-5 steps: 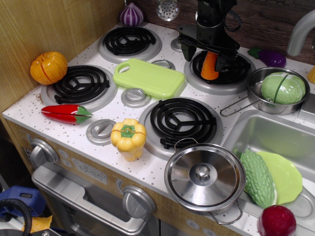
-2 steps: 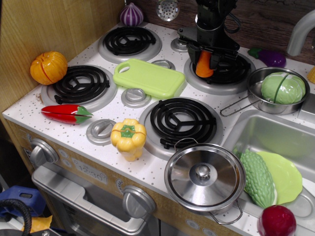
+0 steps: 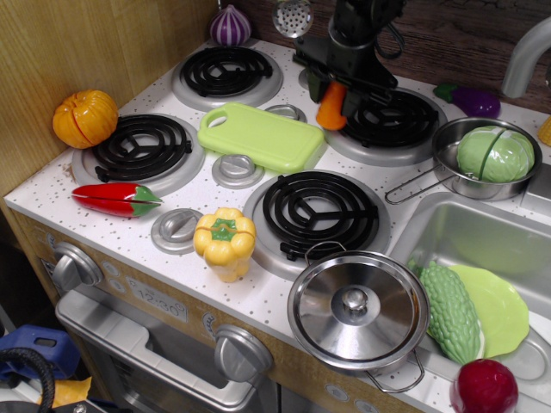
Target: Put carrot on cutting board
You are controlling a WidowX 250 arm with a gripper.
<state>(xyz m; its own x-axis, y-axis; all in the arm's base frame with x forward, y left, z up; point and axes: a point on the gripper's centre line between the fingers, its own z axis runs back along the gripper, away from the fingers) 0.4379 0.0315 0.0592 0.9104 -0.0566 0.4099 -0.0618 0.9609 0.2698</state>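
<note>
Carrot (image 3: 331, 107) held in gripper (image 3: 333, 93), moved left off burner since 1s ago; board (image 3: 262, 136) just left-below, we're abt to place.

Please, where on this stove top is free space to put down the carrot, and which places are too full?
The cutting board is bare all over, just left of the pincer holding the carrot. The front right burner is also free. The front edge is crowded: chili pepper, yellow bell pepper, pot lid.
</note>
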